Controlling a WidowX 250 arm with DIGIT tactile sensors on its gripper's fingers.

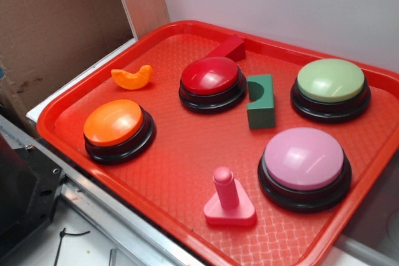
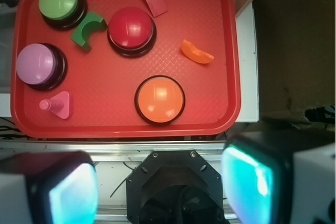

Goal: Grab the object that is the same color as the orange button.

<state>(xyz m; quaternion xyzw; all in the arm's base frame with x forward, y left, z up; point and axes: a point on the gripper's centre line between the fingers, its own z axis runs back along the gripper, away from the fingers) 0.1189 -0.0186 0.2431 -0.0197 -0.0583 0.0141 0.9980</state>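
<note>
The object, a small orange crescent wedge [image 1: 132, 77] [image 2: 197, 52], lies on the red tray [image 1: 187, 154] [image 2: 210, 103] near its left rim in the exterior view. The orange button [image 1: 115, 123] [image 2: 160, 99], a large dome on a black base, stands just in front of the wedge. My gripper [image 2: 163, 187] hangs high above the robot base, outside the tray's near edge, well apart from both. It is open, with nothing between its cyan-lit pads [image 2: 73, 195]. The gripper does not show in the exterior view.
On the tray also stand a red button [image 1: 211, 79], a green button [image 1: 330, 85], a pink button [image 1: 303, 163], a green arch block [image 1: 260, 101], a red block [image 1: 227, 48] and a pink peg on a triangle [image 1: 229, 200]. A cardboard wall [image 1: 56, 23] rises at left.
</note>
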